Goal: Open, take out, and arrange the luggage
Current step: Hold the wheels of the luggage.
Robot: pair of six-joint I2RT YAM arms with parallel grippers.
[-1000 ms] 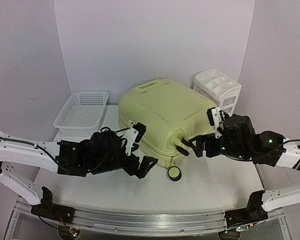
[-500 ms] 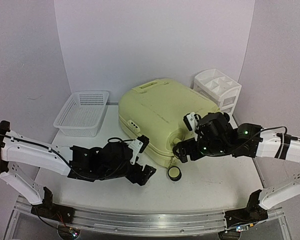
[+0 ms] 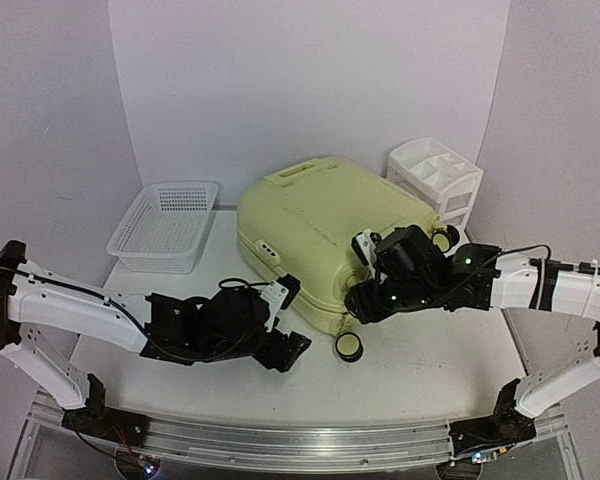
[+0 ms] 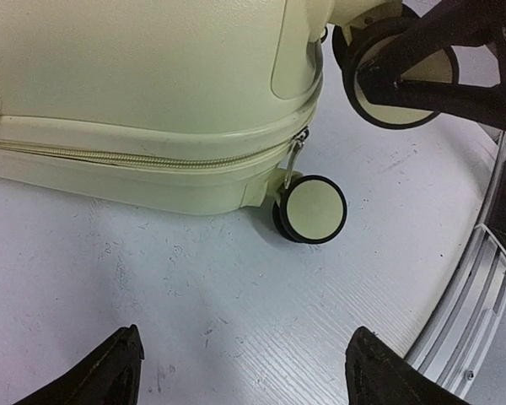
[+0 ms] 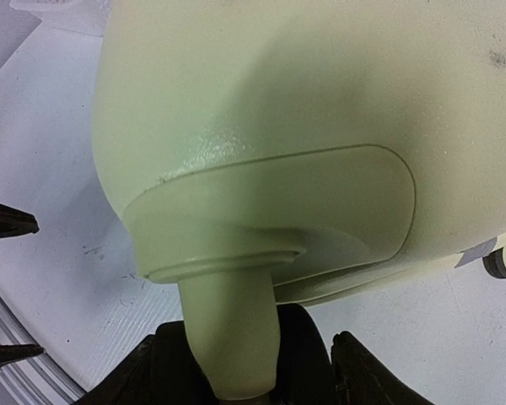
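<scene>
**Both hands work the wheeled corner of a closed case**

The table (image 3: 420, 370) carries the luggage (image 3: 325, 235) lying flat at its middle, between a white mesh basket (image 3: 165, 225) on the left and a white drawer organizer (image 3: 435, 180) on the right. Its zip (image 4: 135, 158) is closed, so nothing is out yet.

The right hand (image 3: 358, 303) reaches the near corner, its fingers straddling the upper wheel (image 4: 396, 108), probably to steady the shell. I cannot tell whether they press on it.

The left hand (image 4: 249, 375) hovers low over the table with fingers apart and nothing between them. It faces the lower wheel (image 4: 310, 209), likely because the zip pull (image 4: 297, 152) hangs just above that wheel and opening must start there.
</scene>
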